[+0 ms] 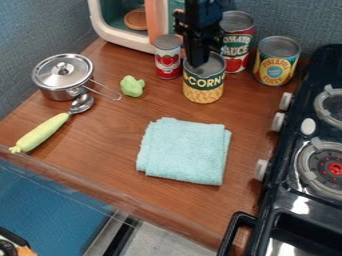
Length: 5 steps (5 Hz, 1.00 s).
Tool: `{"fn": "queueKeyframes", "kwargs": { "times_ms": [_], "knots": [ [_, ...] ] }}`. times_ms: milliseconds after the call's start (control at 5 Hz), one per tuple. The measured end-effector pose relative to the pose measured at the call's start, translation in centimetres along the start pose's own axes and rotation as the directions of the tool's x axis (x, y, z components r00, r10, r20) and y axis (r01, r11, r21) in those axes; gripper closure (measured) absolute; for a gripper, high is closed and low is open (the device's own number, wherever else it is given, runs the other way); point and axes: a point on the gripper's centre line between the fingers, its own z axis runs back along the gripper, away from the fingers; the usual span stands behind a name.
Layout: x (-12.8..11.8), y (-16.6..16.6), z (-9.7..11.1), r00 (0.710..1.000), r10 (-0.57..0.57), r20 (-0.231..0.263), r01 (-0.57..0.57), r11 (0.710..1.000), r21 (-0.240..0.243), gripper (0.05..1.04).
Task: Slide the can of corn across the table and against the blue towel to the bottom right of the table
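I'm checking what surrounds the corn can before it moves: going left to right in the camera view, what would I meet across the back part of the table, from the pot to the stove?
Pot, green lump, small red can, corn can, large red can, yellow can, stove.

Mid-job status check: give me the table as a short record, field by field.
target: corn can, upright
gripper: black gripper, at the can's lid; contact unclear
goal: blue towel, folded, nearer the camera than the can
can to towel: apart, bare wood between
behind can: tall red can
beside can: small red-and-white can, yellow can
table's left side: lidded pot, spoon, green toy piece
right edge: stove
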Motion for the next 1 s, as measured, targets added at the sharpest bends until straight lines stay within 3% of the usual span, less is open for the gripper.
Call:
{"fn": "queueKeyframes", "kwargs": {
  "times_ms": [200,400,600,800,1000],
  "knots": [
    [-0.6,0.0,-0.4,0.998,0.002,-0.061,-0.003,1.000,-0.022,1.033],
    [-0.8,0.0,0.4,0.996,-0.001,-0.094,-0.001,1.000,-0.022,1.033],
    [-1.4,-0.3,-0.2,0.993,0.001,-0.116,-0.005,0.999,-0.033,1.033],
    [-2.0,-0.5,-0.6,0.993,0.003,-0.118,-0.007,0.999,-0.033,1.033],
    [-1.8,-0.4,-0.6,0.996,-0.004,-0.087,0.002,1.000,-0.017,1.033]
  ]
}}
